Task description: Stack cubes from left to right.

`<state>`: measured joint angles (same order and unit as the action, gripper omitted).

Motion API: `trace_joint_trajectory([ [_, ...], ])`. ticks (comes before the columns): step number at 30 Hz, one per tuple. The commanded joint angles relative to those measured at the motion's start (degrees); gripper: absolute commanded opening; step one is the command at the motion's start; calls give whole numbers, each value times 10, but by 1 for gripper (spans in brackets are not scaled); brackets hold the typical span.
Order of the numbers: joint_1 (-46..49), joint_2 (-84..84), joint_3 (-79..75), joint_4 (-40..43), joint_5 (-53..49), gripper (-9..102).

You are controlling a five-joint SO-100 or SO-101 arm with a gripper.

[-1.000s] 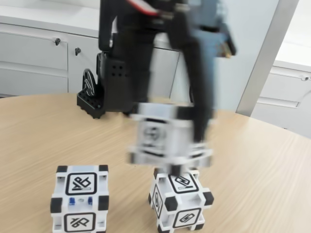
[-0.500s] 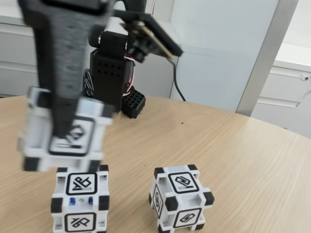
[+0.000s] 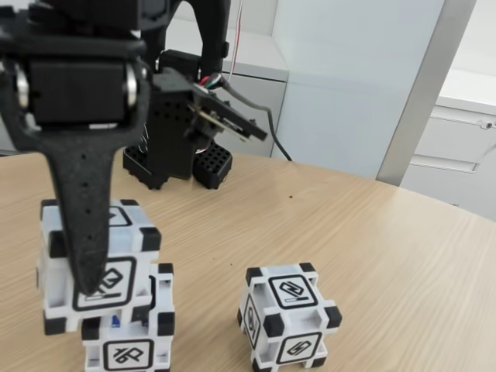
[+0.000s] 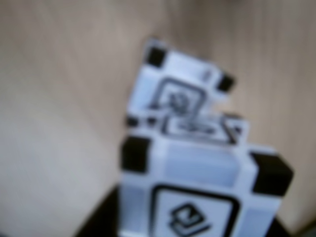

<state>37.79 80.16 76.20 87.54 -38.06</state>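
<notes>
Held white plastic cube with black corner blocks point(image 3: 97, 267): in the fixed view its front face is partly hidden behind the black finger point(image 3: 84, 225) of the end effector point(image 3: 87, 283); the second finger cannot be made out.
Lower white cube with black corners point(image 3: 128, 349): its top and upper left are covered by the held cube; the bottom is cut off at 6 o'clock.
Right white cube with black corners point(image 3: 288, 316): its lowest corners run off the frame at 6 o'clock.
Arm: cut off at 12 o'clock in the fixed view.
Wrist view: wholly blurred; the near cube point(image 4: 197, 192) is cropped at 6 o'clock, its glyph unreadable, and it hides part of the far cube point(image 4: 180, 94).
Contact between held and lower cube: cannot tell.
</notes>
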Motion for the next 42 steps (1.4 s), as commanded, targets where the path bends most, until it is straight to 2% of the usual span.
trace_joint_trajectory([
  [1,-3,5,-5,2,-9,14],
  [10,-4,9,-5,4,-40,15],
  [24,-38,27,-4,4,-20,15],
  [37,-29,27,-4,4,-4,15],
  [42,-29,27,-3,62,-9,15],
])
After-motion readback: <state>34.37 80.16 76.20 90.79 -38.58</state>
